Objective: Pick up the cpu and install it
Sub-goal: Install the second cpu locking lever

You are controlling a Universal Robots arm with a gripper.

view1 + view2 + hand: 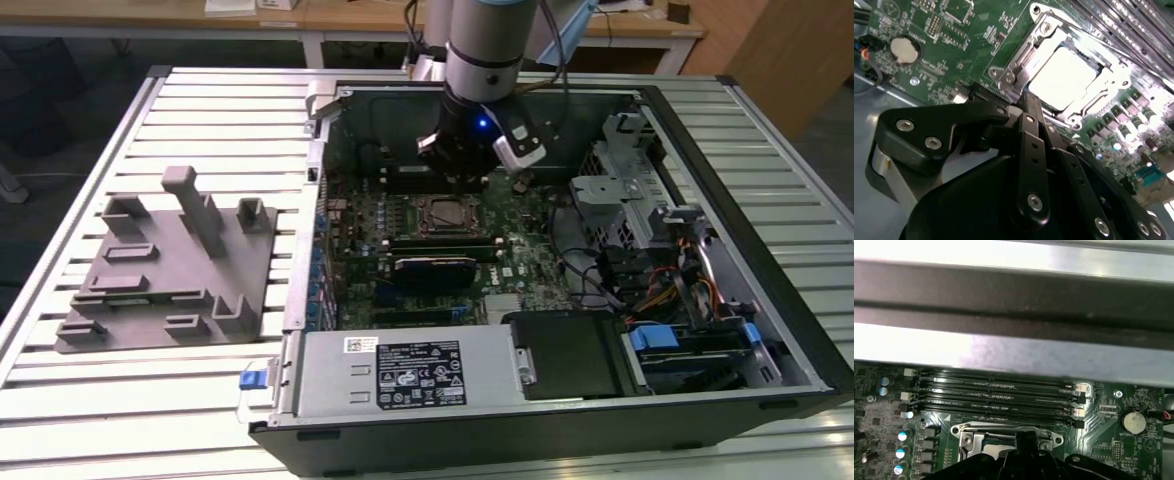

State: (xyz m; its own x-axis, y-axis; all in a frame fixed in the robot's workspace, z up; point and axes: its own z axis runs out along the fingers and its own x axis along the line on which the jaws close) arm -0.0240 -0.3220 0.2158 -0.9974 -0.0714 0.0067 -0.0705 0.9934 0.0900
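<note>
Gripper (pixel 1026 102) hangs low over the motherboard (pixel 441 230) inside the open case (pixel 747 290); its fingers are closed. We see the cpu (pixel 1064 80) seated in its socket frame (pixel 1014 70), so we judge installation is past release. Stickers stay unread.

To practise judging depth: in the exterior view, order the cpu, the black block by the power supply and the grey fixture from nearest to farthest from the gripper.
1. cpu, in its socket, just under the gripper.
2. black block, inside the case's front.
3. grey fixture, outside the case, on the view's left.
</note>
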